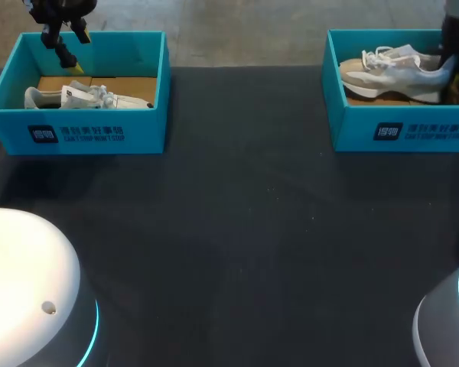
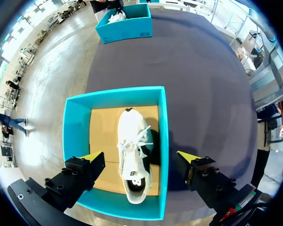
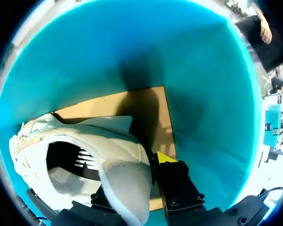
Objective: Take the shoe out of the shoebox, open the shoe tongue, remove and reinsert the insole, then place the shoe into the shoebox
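Two teal shoeboxes stand at the table's far side. In the left shoebox point(image 1: 76, 131) point(image 2: 162, 141) a white shoe point(image 1: 84, 97) point(image 2: 134, 160) lies on a cardboard floor. My left gripper point(image 1: 69, 50) point(image 2: 140, 156) hangs open above it, a finger out to each side of the shoe, touching nothing. The right shoebox point(image 1: 405, 131) point(image 3: 132, 47) holds a beige and white shoe point(image 1: 398, 73) point(image 3: 85, 155). My right gripper point(image 1: 453, 67) point(image 3: 137, 174) is down inside that box, shut on the shoe's heel collar; one yellow fingertip point(image 3: 166, 157) shows outside the heel, and the shoe hides the other.
Dark cloth covers the table point(image 1: 237, 245) between and in front of the boxes. The right shoebox point(image 2: 125, 23) also shows far ahead of the left gripper. The teal walls stand close around the right gripper.
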